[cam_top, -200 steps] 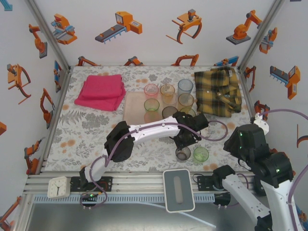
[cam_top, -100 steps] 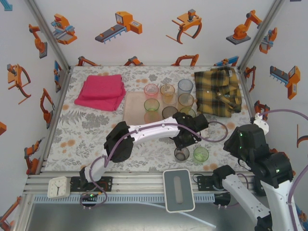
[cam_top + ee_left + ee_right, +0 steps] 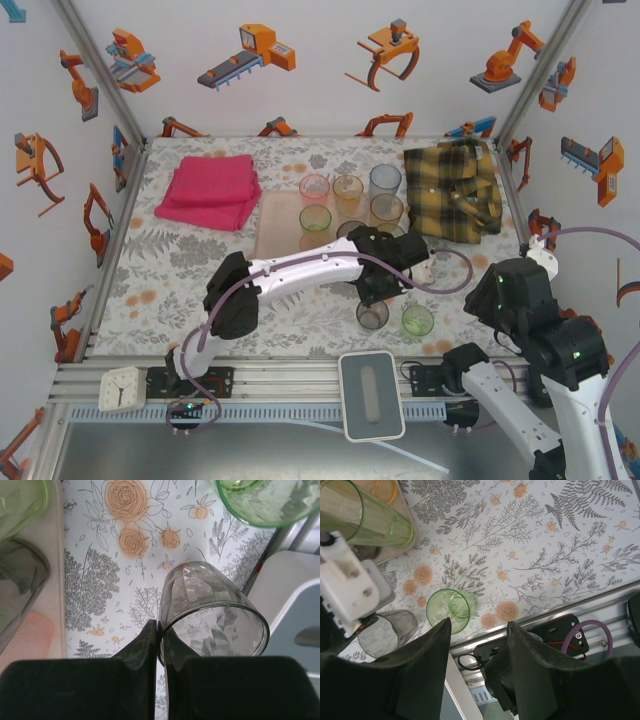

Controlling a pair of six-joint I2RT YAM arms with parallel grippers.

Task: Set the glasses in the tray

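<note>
My left gripper (image 3: pixel 161 627) is shut on the rim of a smoky grey glass (image 3: pixel 215 615), one finger inside and one outside. That glass (image 3: pixel 373 315) hangs tilted near the table's front edge. A green glass (image 3: pixel 417 320) stands just right of it on the cloth. The pale pink tray (image 3: pixel 275 225) lies behind. Pink (image 3: pixel 314 187), orange (image 3: pixel 348 190) and green (image 3: pixel 315 218) glasses stand on it, with others at its right end. My right gripper (image 3: pixel 479 627) is open and empty, above the green glass (image 3: pixel 448 611) and the front rail.
A folded magenta towel (image 3: pixel 210 190) lies at the back left. A yellow-black plaid shirt (image 3: pixel 455 190) lies at the back right. A white device (image 3: pixel 370 393) and a small clock (image 3: pixel 122 388) rest on the front rail.
The left arm's elbow has swung to the left. The gripper has drawn the grey glass slightly left and back. The right arm has not moved.
</note>
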